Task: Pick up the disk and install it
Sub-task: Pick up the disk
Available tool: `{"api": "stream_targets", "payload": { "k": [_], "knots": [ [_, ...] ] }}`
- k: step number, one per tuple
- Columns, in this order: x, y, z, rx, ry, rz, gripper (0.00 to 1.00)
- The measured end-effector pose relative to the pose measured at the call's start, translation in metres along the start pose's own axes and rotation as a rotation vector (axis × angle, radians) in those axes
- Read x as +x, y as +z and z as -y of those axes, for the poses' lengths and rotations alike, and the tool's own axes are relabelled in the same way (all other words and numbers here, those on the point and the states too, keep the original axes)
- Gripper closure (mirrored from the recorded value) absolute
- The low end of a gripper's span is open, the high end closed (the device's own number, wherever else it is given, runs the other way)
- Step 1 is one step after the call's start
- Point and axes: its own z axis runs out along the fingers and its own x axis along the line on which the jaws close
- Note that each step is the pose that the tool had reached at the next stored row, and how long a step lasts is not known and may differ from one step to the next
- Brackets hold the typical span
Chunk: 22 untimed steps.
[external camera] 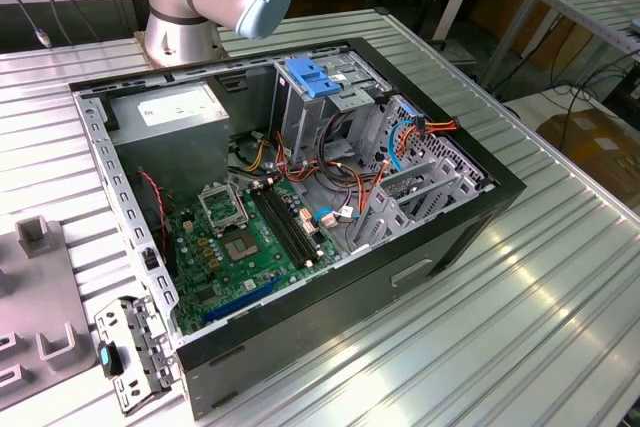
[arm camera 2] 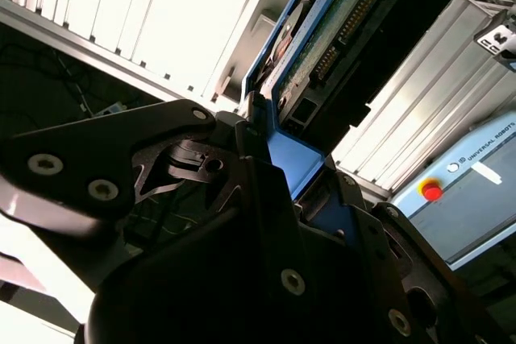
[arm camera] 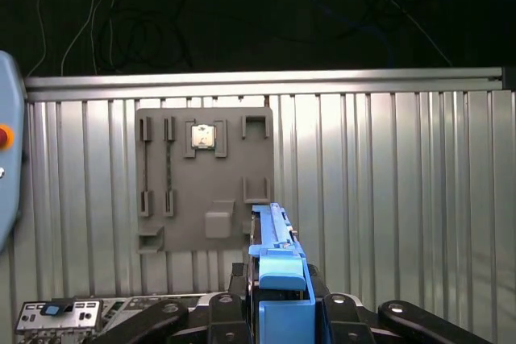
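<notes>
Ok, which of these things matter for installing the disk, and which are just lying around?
For the job: the disk, held in the gripper; open computer case.
Lying about: grey fixture plate, the chip on it, metal bracket beside the case.

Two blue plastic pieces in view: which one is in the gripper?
The disk with blue side rails, clamped in the gripper, circuit board showing. The other, a bare blue bracket, sits atop the drive cage inside the case.
</notes>
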Motion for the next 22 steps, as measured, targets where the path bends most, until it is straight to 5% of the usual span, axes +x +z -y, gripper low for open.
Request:
{"api": "stream_targets", "payload": {
  "k": [22],
  "knots": [
    [-0.0009,-0.0002,0.026,0.0,0.0,0.0,0.63]
  ]
}}
